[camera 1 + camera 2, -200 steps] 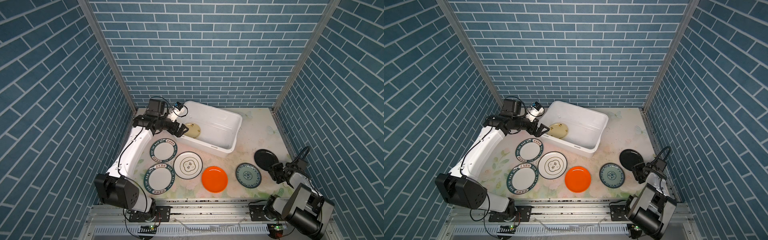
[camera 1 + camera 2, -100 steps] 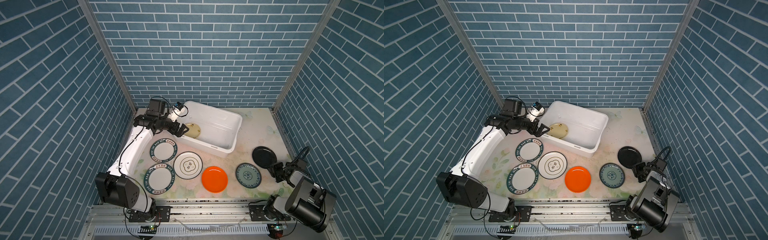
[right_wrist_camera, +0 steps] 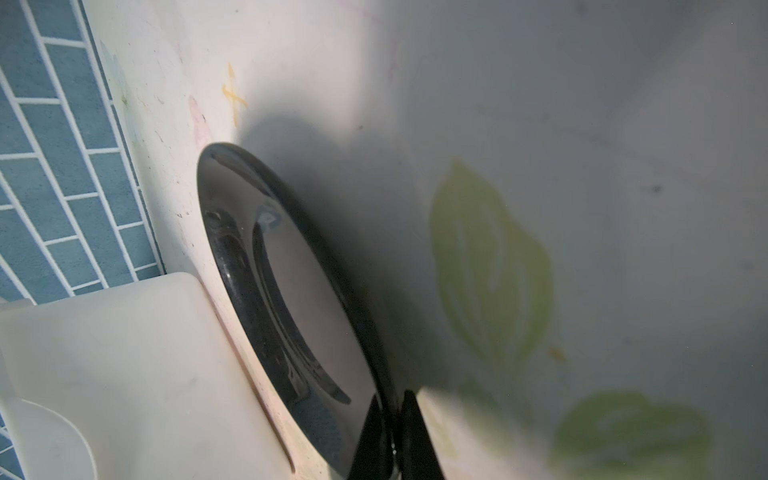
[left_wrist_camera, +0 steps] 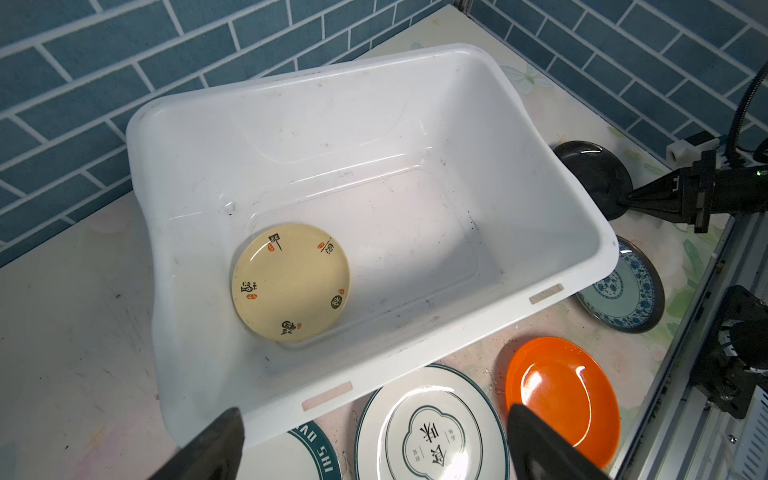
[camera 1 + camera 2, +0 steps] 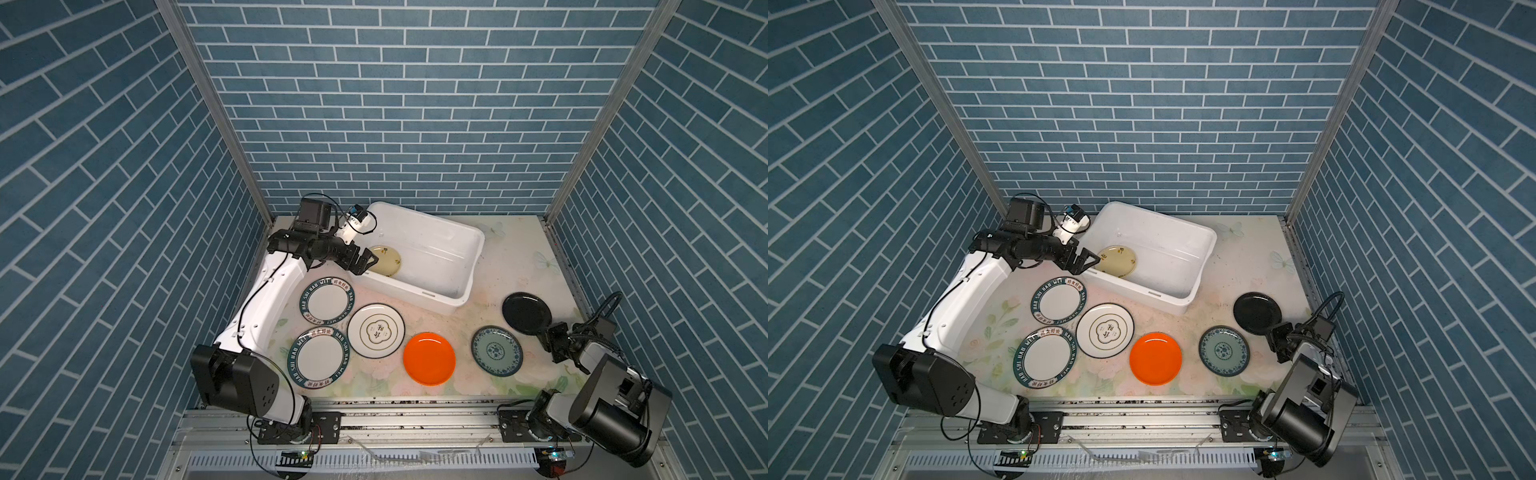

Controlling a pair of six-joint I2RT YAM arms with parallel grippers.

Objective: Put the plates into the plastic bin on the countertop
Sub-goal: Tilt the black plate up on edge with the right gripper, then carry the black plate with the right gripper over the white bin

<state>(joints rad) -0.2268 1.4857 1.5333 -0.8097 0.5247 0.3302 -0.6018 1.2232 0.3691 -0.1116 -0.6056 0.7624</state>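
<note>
The white plastic bin [image 5: 471,282] stands at the back of the countertop [image 5: 511,257] with a cream plate [image 4: 291,282] lying in its left end. My left gripper [image 5: 365,264] hangs open over the bin's near left corner, holding nothing. The black plate [image 5: 525,311] is at the right, and my right gripper [image 3: 392,440] is shut on its near rim. Five plates lie in front of the bin: two with green lettered rims [image 5: 328,300] [image 5: 318,357], one with a dark green motif [image 5: 376,330], an orange one [image 5: 429,358] and a blue-green one [image 5: 496,351].
Blue brick walls close in the countertop on three sides. A grey metal rail [image 5: 415,415] with both arm bases runs along the front. The black plate's left edge sits close to the bin's right end [image 3: 124,353].
My right gripper has shut on the black plate's rim, and the plate has shifted slightly toward the back left. The left arm has stayed still.
</note>
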